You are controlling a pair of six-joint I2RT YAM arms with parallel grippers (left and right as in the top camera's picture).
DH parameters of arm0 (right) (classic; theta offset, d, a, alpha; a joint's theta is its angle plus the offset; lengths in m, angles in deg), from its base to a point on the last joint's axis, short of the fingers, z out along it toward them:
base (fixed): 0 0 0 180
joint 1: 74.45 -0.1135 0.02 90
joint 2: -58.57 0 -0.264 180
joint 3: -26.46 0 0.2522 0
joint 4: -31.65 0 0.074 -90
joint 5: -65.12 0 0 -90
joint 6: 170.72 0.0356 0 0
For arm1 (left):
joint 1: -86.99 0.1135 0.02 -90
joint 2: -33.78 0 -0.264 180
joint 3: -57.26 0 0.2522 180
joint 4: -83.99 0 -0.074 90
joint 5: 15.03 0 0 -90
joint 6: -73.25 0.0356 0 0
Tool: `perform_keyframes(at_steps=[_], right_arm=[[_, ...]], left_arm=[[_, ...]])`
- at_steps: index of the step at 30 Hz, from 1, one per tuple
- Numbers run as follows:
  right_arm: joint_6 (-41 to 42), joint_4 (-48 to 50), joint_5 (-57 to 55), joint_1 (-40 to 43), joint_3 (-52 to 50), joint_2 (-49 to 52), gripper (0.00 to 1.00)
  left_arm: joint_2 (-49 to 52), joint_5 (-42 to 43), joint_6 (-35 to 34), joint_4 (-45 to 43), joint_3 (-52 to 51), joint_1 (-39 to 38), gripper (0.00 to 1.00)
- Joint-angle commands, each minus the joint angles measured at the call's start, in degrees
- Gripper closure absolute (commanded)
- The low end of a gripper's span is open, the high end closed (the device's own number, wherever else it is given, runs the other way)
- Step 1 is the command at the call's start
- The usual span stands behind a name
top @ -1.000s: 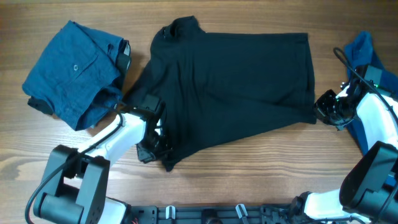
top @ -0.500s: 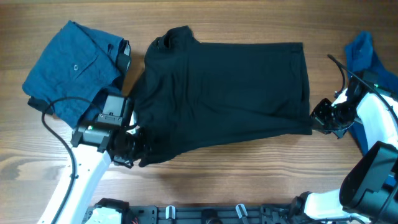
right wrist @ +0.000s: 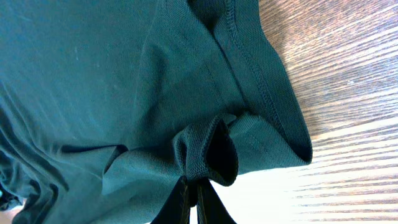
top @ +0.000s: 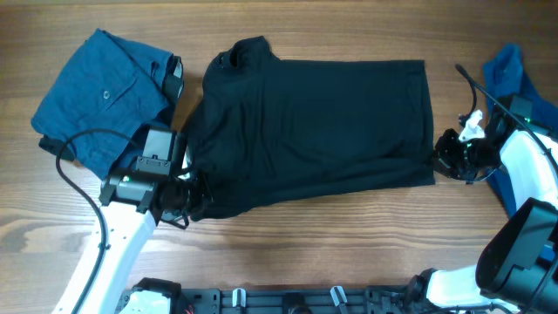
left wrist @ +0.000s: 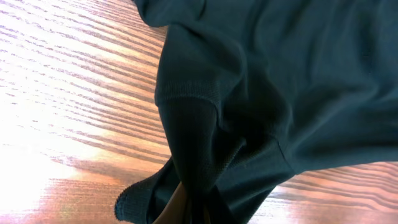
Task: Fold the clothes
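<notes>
**Black shirt spread flat, pinched at both near corners**

The black shirt (top: pixel 314 131) lies spread across the middle of the wooden table (top: pixel 305 244), neck opening at the far left and straight hem to the right. It is mostly smooth, with a few shallow creases.

The left gripper (top: pixel 187 196) is clamped on the near left corner of the shirt. In its wrist view a ribbed edge (looks like a sleeve cuff) is bunched up and runs straight down into the jaws, and the cloth hides the fingers almost entirely.

The right gripper (top: pixel 443 161) is clamped on the near right corner. Its wrist view shows a small fold of hem pinched between the closed fingertips, with the stitched edge curling beside it and bare wood just past it.

Surroundings:
- The dark blue buttoned garment (top: pixel 105 100) sits folded at the far left, just beside the shirt's shoulder, one button showing on top.
- The left arm (top: pixel 113 244) comes up from the near edge, and its wrist sits against that garment's near right corner. A black cable (top: pixel 74 144) loops over the garment's near edge.
- The blue shirt (top: pixel 510 74) is crumpled at the far right edge of the table, well clear of the black one. The right arm (top: pixel 527 174) and its cable cover part of it.
</notes>
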State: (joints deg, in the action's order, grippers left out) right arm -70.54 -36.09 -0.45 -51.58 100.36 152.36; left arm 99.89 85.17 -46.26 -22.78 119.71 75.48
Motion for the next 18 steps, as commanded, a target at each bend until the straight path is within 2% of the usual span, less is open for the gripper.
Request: perform_keyframes(at_steps=[1, 5, 7, 9, 11, 16, 17, 18], right_arm=[[-0.61, -3.32, 1.31, -0.59, 0.50, 0.37, 0.96], [-1.16, -9.09, -0.87, -1.11, 0.50, 0.37, 0.96], [-1.09, -10.36, -2.71, -1.14, 0.50, 0.37, 0.96], [-0.94, -8.87, -3.39, -1.18, 0.48, 0.37, 0.96], [2.47, -3.37, -4.07, -1.18, -0.20, 0.39, 0.96], [5.03, 6.36, -4.04, -3.45, -2.75, 0.50, 0.94], [4.79, 8.22, -4.07, -4.33, -3.10, 0.50, 0.85], [4.81, 9.35, -4.04, -4.98, -3.30, 0.50, 0.71]], left_arm=[[3.32, 4.92, -1.01, 4.07, 0.39, 0.20, 0.96], [3.13, 2.99, -4.33, 10.60, 0.35, -0.72, 0.96], [1.27, 1.95, -5.70, 10.27, 0.35, -0.70, 0.96], [0.98, -0.81, -5.68, 6.93, 0.33, -0.70, 0.96], [3.43, -5.88, -5.68, -0.55, -0.02, -0.70, 0.96], [15.10, -10.51, -5.42, -11.72, -0.02, -0.70, 0.96], [17.77, -10.51, -4.79, -14.25, -0.02, -0.70, 0.89], [20.04, -10.49, -4.44, -16.31, -0.02, -0.70, 0.75]])
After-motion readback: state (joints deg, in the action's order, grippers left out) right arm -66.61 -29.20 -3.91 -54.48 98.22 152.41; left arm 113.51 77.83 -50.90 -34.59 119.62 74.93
